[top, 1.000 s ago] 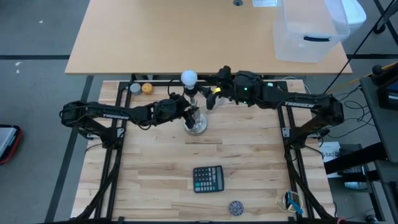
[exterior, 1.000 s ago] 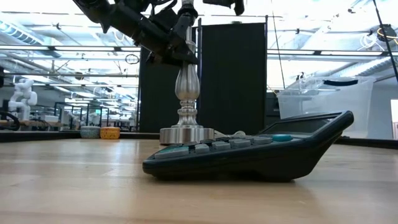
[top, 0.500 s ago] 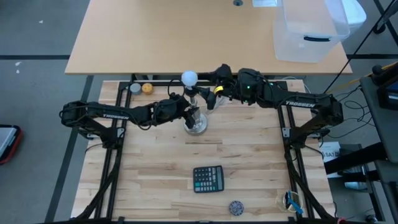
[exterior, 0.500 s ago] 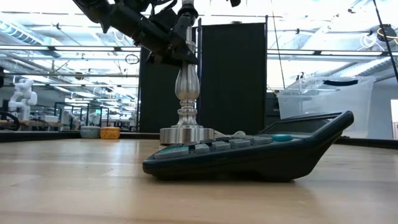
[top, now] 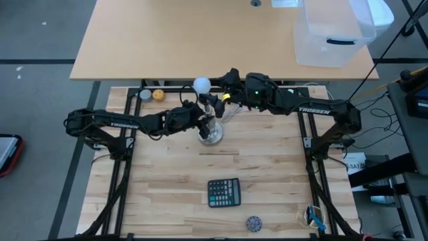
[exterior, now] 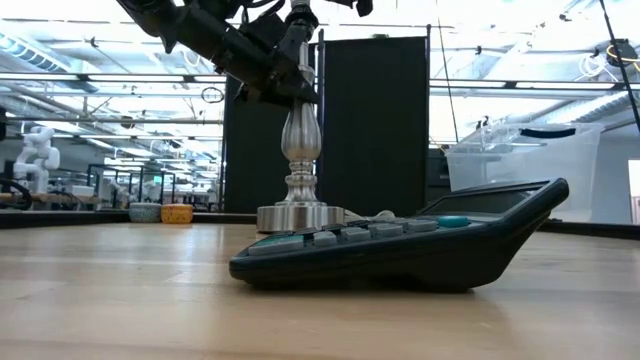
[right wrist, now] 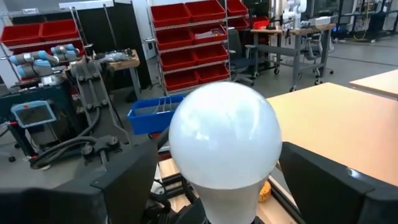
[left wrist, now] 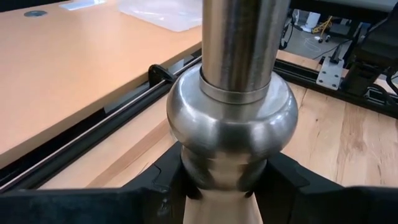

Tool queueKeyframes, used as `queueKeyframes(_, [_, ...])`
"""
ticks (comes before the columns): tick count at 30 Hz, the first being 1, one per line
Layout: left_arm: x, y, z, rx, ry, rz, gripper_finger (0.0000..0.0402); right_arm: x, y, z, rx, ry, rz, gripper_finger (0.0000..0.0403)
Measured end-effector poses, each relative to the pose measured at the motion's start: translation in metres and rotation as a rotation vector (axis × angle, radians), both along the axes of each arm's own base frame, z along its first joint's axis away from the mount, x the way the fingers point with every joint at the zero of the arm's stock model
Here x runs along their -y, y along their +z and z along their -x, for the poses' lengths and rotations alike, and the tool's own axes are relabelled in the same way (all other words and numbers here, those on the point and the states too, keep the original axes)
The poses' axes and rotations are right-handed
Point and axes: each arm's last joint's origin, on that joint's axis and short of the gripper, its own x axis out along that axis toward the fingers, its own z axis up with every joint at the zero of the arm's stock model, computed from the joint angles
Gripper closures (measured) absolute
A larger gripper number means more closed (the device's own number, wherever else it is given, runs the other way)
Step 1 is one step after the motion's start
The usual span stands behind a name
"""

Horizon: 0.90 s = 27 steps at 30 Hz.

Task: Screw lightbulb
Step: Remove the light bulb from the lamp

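The frosted white lightbulb stands upright with its narrow end in the dark socket at the top of the silver metal stand, whose round base rests on the wooden table. My left gripper is shut on the stand's stem. My right gripper is open at the bulb's height. In the right wrist view its two fingers stand on either side of the bulb's globe, with a gap on each side. My left gripper pinches the stand's stem between its two fingers, just below the round bulge of the stem. The fingers come level from the table's left side and lie across the upright stem. The stand stays upright with its base on the table.
A dark calculator lies near the table's front, with a small round object beyond it at the front edge. A small orange cylinder sits at the far left. A clear plastic bin stands on the desk behind.
My right gripper has moved toward the table's left edge, closing in on the bulb, so that its fingers now flank the globe. The left gripper, the stand and the bulb have kept still.
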Motion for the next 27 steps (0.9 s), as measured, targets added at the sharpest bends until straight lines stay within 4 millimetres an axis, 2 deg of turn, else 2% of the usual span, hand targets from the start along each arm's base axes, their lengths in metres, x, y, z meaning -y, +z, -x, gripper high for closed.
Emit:
queueKeyframes(14, [0.000, 0.000, 0.000, 0.000, -0.003, 0.004, 0.0265, 0.006, -0.005, -0.009, -0.024, -0.003, 0.076, 0.0079])
queueKeyframes(27, [0.002, -0.001, 0.000, -0.008, -0.038, 0.009, 0.0265, 0.011, -0.005, -0.012, -0.033, 0.019, 0.109, 0.0143])
